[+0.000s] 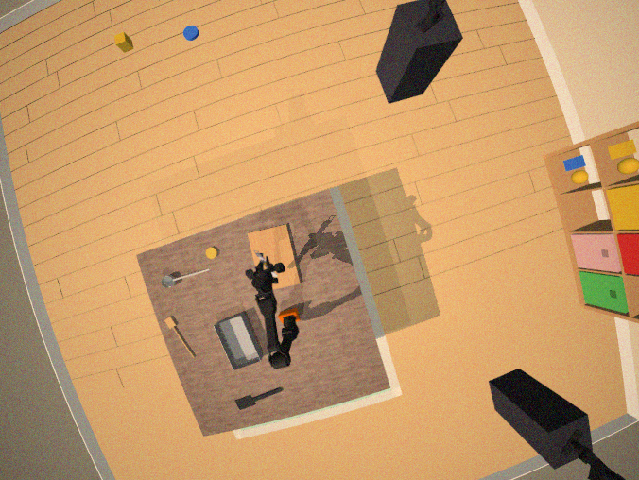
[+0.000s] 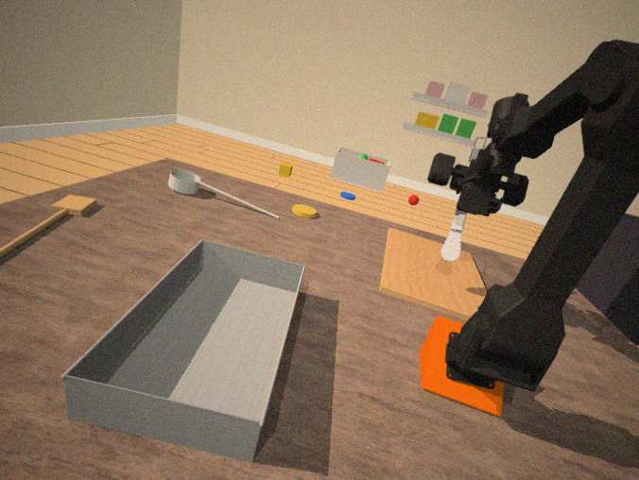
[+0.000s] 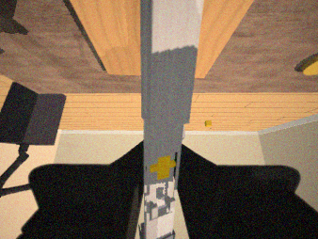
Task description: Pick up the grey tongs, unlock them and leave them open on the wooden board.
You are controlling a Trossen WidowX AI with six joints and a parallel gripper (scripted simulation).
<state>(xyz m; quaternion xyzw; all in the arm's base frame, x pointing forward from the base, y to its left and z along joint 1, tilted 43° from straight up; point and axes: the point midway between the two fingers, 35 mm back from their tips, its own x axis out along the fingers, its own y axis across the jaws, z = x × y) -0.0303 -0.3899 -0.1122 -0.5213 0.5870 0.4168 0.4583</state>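
My gripper (image 1: 263,268) (image 2: 474,192) (image 3: 159,142) is shut on the grey tongs (image 2: 451,249) (image 3: 169,89), around their middle. The tongs stand steeply, a little tilted, with the pale tip end down and the hinge end sticking out above the gripper. Their arms look pressed together. The tip end hangs low over the wooden board (image 1: 266,237) (image 2: 413,278) (image 3: 113,47); whether it touches is hard to tell. The lock itself cannot be made out. The grey roasting tin (image 1: 223,336) (image 2: 164,418) holds nothing and has nothing across its rim.
The arm's orange base (image 1: 284,316) (image 2: 434,355) is close to the board. A yellow disc (image 1: 211,252) (image 2: 303,210) (image 3: 311,67) and a long-handled pan (image 1: 167,281) (image 2: 183,181) lie left of the board. A wooden tool (image 1: 171,322) (image 2: 75,204) and a dark spatula (image 1: 245,402) lie around the tin.
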